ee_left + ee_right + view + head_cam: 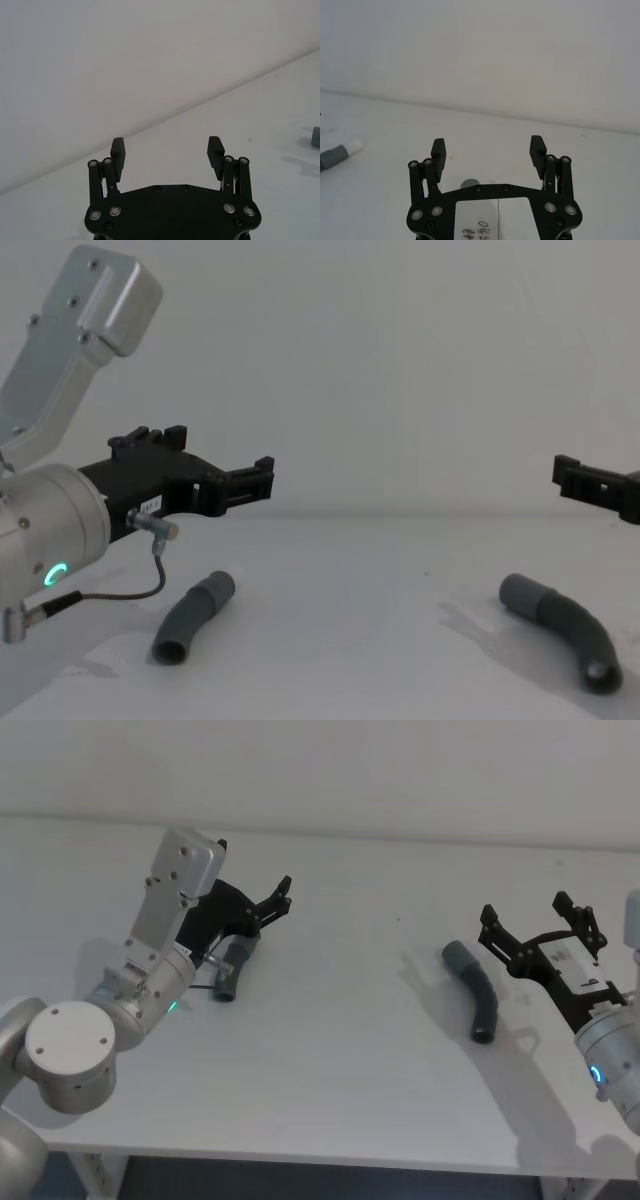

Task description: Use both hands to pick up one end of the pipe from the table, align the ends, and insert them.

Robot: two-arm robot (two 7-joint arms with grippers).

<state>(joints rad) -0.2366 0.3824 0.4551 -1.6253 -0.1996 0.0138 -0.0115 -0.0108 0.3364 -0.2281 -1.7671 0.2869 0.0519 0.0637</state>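
Grey pipe piece (195, 615) below left tool (167, 150)

— What does the left arm (150, 990) look like?
— Silver-grey metal: a round joint cap (65, 1042) with small screws, a boxy screw-studded link (180, 885), then a green ring light (52, 575) and a thin black cable (120, 592) at the wrist.
— And the left end effector (167, 150)?
— Black, two-fingered, with ribbed pads (216, 147) and silver pivot pins (229, 208). The right end effector (487, 147) matches it — plus a white label (510, 220) with handwriting.
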